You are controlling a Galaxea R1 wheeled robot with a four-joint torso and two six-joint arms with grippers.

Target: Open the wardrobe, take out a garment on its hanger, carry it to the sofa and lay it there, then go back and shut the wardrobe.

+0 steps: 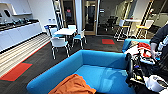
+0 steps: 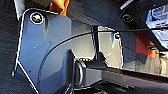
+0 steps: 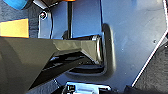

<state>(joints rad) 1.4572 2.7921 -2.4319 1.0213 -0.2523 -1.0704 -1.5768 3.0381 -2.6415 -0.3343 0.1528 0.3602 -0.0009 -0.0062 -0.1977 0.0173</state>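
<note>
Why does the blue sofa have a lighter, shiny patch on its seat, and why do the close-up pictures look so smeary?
Head view: a pale sheen on the sofa seat looks like room light reflecting, beside the orange garment; straight edges bend from the wide lens. Left wrist view: the robot's dark plate sits close and soft-edged. Right wrist view: similar blur, with glare on its plate.

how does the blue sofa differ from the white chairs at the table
The sofa is bright blue, wide and low, fully upholstered down to the floor; the chairs are white, small and raised on thin legs. The sofa has an orange garment on its seat; the chairs' seats look bare. Both are seating on the dark carpet.
</note>
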